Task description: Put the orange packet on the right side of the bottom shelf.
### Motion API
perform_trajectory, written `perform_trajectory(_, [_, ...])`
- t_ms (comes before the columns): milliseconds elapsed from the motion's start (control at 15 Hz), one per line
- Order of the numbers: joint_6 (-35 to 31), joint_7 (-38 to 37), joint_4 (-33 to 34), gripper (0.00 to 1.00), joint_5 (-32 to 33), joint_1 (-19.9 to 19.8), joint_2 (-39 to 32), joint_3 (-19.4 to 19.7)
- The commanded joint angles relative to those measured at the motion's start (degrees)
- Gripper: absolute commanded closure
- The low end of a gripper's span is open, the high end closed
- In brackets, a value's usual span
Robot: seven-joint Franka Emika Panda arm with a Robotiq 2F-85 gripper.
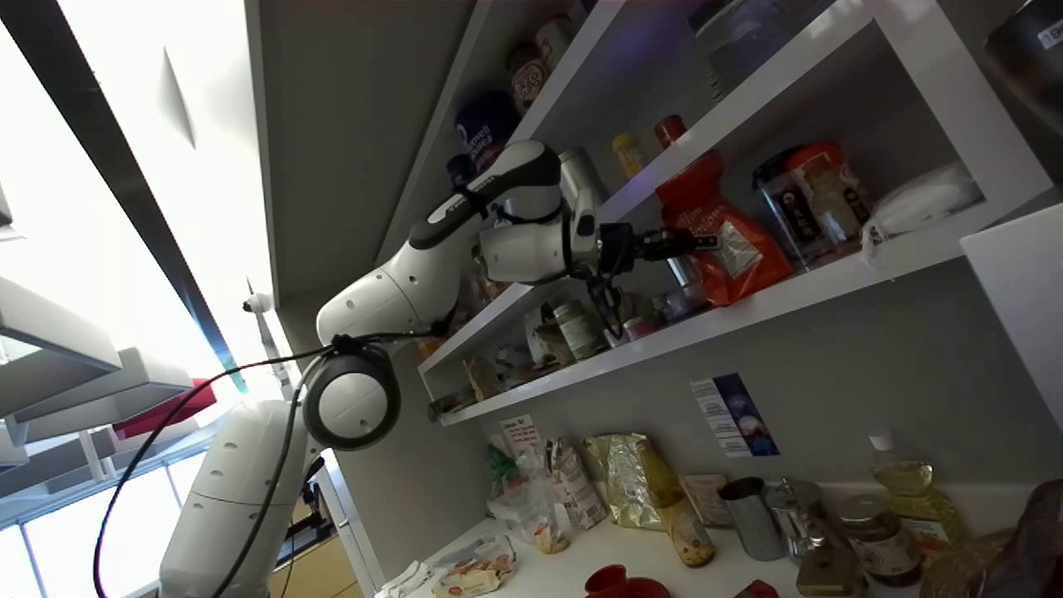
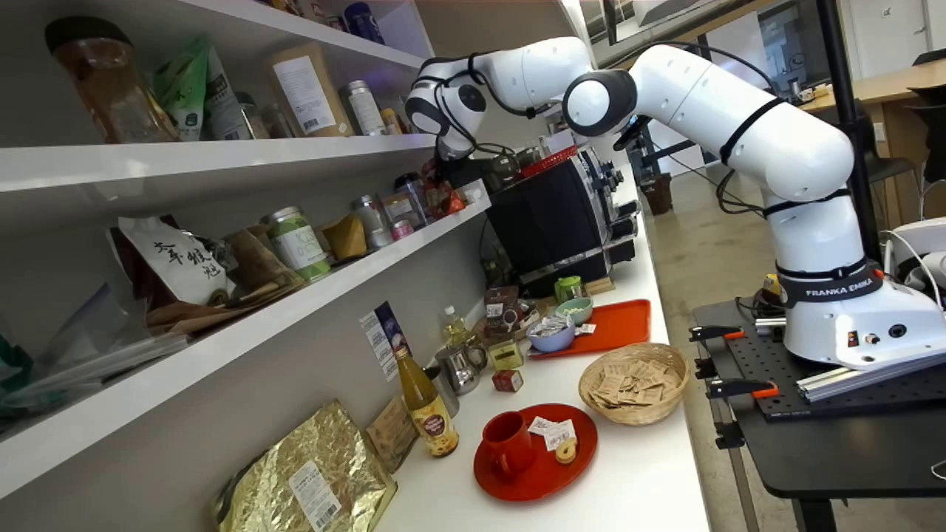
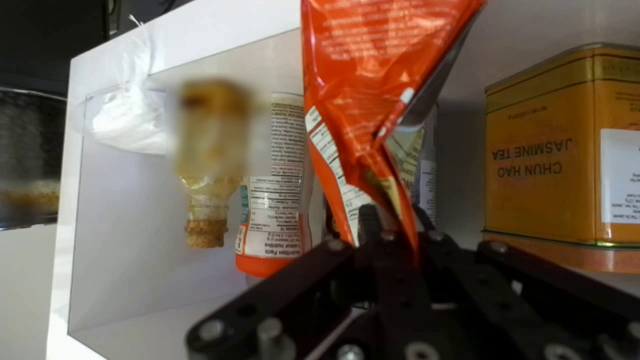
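Orange packet [image 3: 350, 125] (one) in end effector [image 3: 396, 217]

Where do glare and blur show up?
In an exterior view, the light patch at upper left is blown out; in an exterior view, the gold bag glints; in the wrist view, a yellow-brown patch is blurred, the orange packet shines, and lettering on the tea tin is legible, though upside down.
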State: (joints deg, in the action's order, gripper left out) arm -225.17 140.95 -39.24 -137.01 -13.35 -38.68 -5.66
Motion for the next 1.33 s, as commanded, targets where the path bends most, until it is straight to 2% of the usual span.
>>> perform_trajectory(0, [-2.7,3.1,3.9,0.99,-0.3,-0.3,-2.8,-2.0])
perform_trajectory(67, [-2.6,3.1,4.0,0.99,0.0,0.0,-2.6,-2.1])
perform_trajectory(133, [-2.6,3.1,4.1,0.91,0.2,0.2,-2.7,-2.2])
perform_trajectory(200, [-2.8,2.9,4.3,0.70,0.4,0.4,-2.8,-2.2])
perform_trajectory(467, [-3.7,3.2,4.2,0.40,0.4,0.2,-2.6,-3.0])
perform_trajectory(800, [-4.9,1.7,3.6,0.05,2.9,2.3,-0.8,-1.4])
perform_trajectory(867, [-5.4,1.6,3.4,0.01,4.0,2.9,-0.4,-1.0])
perform_trajectory(1067, [-7.0,2.9,2.1,0.00,7.3,4.3,2.4,-0.6])
perform_trajectory(1267, [-8.7,8.1,-2.0,0.00,4.6,3.9,7.2,-4.0])
